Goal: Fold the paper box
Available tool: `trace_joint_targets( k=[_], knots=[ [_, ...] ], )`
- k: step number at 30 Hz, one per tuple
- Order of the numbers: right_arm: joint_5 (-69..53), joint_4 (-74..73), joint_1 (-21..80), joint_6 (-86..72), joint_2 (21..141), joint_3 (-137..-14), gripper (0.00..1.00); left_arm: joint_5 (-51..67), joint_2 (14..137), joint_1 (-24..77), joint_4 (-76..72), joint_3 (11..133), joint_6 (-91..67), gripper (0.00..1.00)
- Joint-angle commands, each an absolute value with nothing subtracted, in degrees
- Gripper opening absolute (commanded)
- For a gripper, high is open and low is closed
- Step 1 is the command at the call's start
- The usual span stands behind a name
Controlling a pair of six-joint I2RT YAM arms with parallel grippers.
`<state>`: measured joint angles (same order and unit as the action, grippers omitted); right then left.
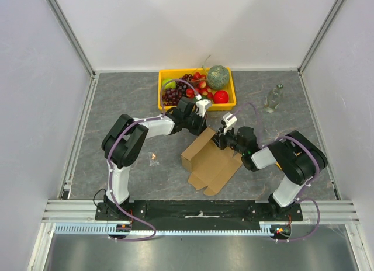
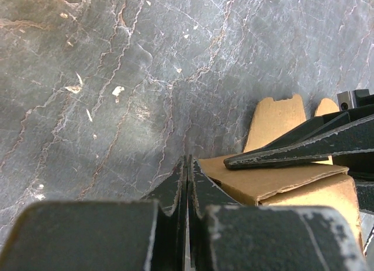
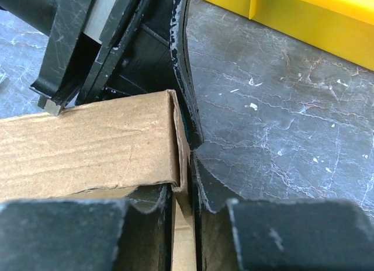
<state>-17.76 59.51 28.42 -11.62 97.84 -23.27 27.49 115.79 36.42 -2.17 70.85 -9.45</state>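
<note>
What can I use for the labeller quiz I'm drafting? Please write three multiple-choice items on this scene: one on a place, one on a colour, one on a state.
1. Where does the yellow crate stand?
A. between the arm bases
B. at the far side of the table, beyond the paper box
C. on top of the box

2. What colour is the paper box?
A. brown
B. white
C. blue

3. The left gripper is:
A. shut
B. wide open
C. holding a grape

Answers:
1 B: the top view shows the crate near the back wall, past the box.
2 A: it is plain brown cardboard in every view.
3 A: its jaws meet in the left wrist view.
</note>
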Motion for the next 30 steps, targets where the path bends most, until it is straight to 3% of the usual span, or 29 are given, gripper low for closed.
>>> trace_joint_targets(
  k=[1,15,23,24,28,30],
  knots=[
    [-14.5,60.2,29.4,-10.0,97.9,-23.6,0.18,30.4,115.8,36.7,-4.5,70.2,-11.0,0.02],
    [-9.2,62.1,30.2,-9.0,97.3,-22.3,0.08,32.4,115.1,36.7,-6.4,68.1,-12.5,0.02],
    [-6.1,62.1,30.8,-8.1,97.2,-22.1,0.08,34.4,114.7,36.6,-8.1,66.0,-13.8,0.02],
    [-6.1,62.0,30.8,-7.9,97.2,-22.1,0.11,34.4,114.6,36.6,-8.3,65.7,-13.9,0.02],
    [-6.3,61.2,30.8,-8.3,96.1,-21.5,0.45,32.4,114.8,36.3,-8.2,65.1,-14.1,0.02],
    [-6.4,60.8,30.8,-8.4,94.8,-21.0,0.53,32.4,115.0,35.2,-8.5,64.8,-15.3,0.02]
  ],
)
